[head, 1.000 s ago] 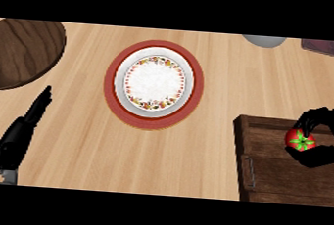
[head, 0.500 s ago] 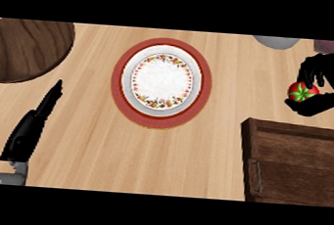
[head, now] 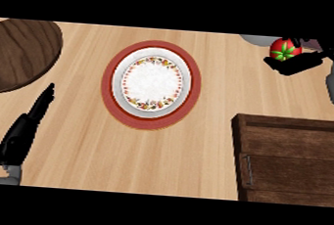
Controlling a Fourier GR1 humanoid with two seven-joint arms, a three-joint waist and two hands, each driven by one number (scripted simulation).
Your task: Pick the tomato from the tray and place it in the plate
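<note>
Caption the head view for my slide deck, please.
Right hand holds red tomato lifted beyond the wooden tray; red-rimmed floral plate waits.

Between the right hand (head: 304,63) at the upper right and the plate (head: 155,81) lies a broad strip of bare desk (head: 230,84) — nothing stands on it. The wooden tray (head: 293,160) blocks the lower right corner, well below that strip. On the left, a dark round board (head: 14,55) fills the upper corner and the left hand (head: 25,129) points upward from the lower corner — both apart from the plate.
</note>
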